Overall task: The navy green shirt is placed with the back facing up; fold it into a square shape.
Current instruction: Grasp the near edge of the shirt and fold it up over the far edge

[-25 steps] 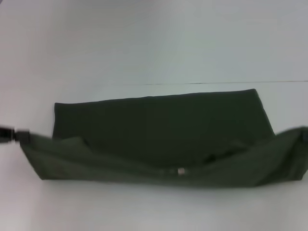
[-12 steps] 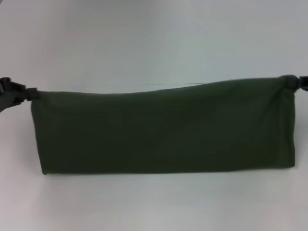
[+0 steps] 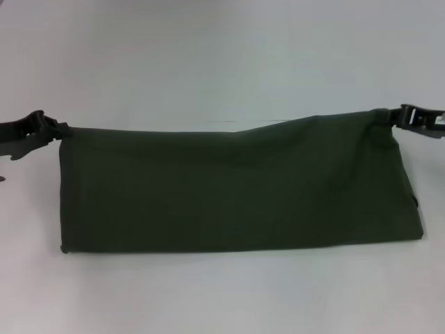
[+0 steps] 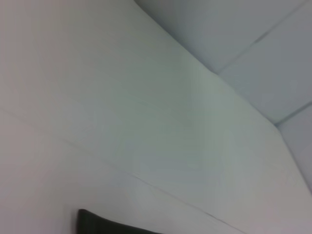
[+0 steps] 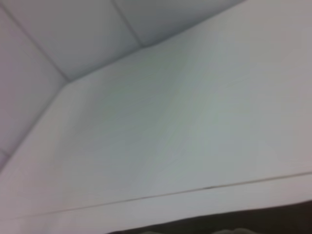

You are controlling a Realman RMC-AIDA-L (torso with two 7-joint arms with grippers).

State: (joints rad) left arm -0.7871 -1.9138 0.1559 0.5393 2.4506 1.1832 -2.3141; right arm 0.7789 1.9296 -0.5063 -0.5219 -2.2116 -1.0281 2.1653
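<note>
I see the navy green shirt (image 3: 236, 188) as a plain dark olive green, no print anywhere. My left gripper (image 3: 61, 129) and right gripper (image 3: 386, 115) are black, and the table (image 3: 222, 62) beneath is pale grey-white.

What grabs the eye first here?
The dark green shirt, a wide band across the middle of the white table. The left gripper pinches its far left corner and the right gripper its far right corner, stretching that edge between them.

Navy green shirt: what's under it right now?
The navy green shirt lies on the white table, each far corner pinched by the left claw and right claw. Anything underneath is covered.
</note>
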